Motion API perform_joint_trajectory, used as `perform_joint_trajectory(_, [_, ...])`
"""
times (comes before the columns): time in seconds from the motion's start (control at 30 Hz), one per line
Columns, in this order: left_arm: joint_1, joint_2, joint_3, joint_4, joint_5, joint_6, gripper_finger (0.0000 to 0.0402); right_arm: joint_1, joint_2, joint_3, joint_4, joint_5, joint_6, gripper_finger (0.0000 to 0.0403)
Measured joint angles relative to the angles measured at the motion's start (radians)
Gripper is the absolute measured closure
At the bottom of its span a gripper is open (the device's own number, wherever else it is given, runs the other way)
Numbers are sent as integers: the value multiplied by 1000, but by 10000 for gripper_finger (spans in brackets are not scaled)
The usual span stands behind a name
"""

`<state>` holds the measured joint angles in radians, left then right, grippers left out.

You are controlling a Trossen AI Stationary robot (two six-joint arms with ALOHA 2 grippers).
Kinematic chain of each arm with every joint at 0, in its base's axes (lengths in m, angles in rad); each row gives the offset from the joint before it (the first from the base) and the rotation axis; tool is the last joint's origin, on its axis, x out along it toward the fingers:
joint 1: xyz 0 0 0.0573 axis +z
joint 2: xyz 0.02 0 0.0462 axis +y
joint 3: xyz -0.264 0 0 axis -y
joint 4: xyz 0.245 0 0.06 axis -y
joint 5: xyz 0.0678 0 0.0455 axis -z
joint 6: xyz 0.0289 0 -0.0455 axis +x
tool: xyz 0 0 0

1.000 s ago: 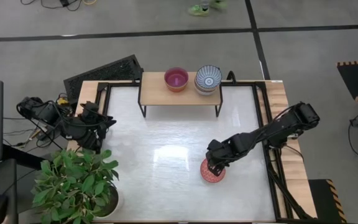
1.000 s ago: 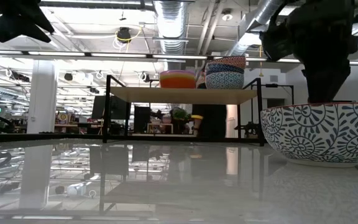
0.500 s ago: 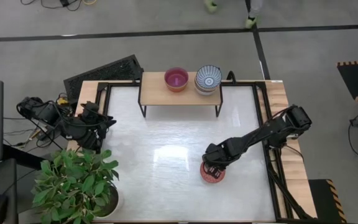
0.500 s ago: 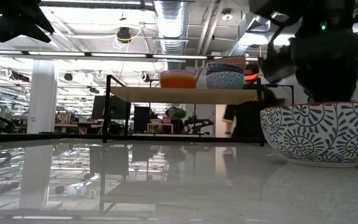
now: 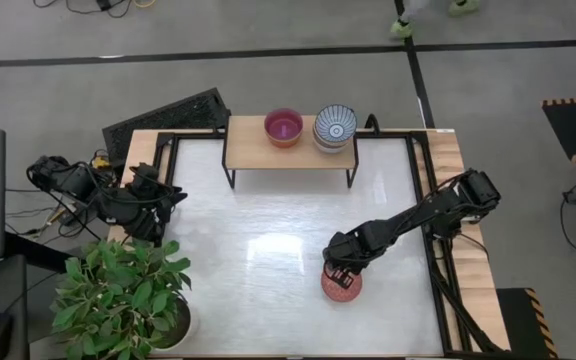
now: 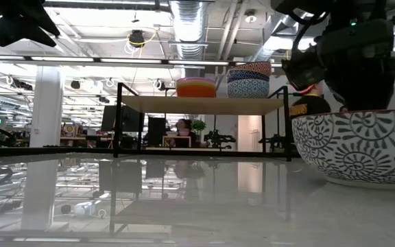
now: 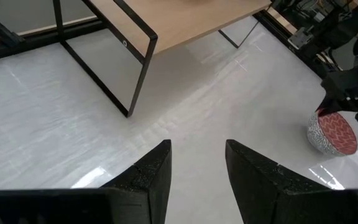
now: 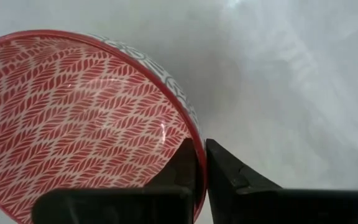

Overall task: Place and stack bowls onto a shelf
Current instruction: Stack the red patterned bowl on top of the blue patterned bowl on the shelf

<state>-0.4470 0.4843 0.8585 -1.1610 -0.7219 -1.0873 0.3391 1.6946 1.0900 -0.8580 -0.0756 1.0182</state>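
Note:
A red-patterned bowl [image 5: 340,284] with a white-and-dark outside [image 6: 362,147] sits near the table's front right. My right gripper [image 5: 340,270] is over its far side, shut on it. On the shelf [image 5: 253,150] at the table's far edge stand a magenta bowl [image 5: 284,127] and a stack of bowls topped by a blue-grey lined one [image 5: 335,126]. My left gripper [image 7: 197,165] waits open at the table's left edge [image 5: 158,212], touching nothing. My right gripper pinches the red-patterned bowl's rim [image 8: 193,129] on the bowl's far side, one finger inside the bowl and one outside. The fingers come from above, pointing almost straight down. The bowl stays mouth up, its rim a little tilted; whether its foot is on the table I cannot tell.
A potted plant [image 5: 123,295] stands at the table's near left corner. Black rails [image 5: 420,190] run along the table's sides. The white tabletop [image 5: 268,240] lies between the shelf and the bowl. A person's feet [image 5: 408,22] show on the floor beyond the far edge.
My right gripper has come down onto the red-patterned bowl and shut on its rim. The bowl has slid a little toward the table's near edge and stands slightly tipped. A person has walked past beyond the far edge.

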Motion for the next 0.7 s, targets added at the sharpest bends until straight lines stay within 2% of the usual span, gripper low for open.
perform_joint_trajectory(0.17, [0, 0, 0, 0, 0, -1, 266, -20, -21, 40, -28, 8, -33, 365])
perform_joint_trajectory(0.33, [0, 0, 0, 0, -6, -16, 266, -78, -62, 129, -126, 12, -103, 365])
perform_joint_trajectory(0.7, [0, 0, 0, 0, -1, -26, 266, -367, -199, 466, -339, 28, -212, 365])
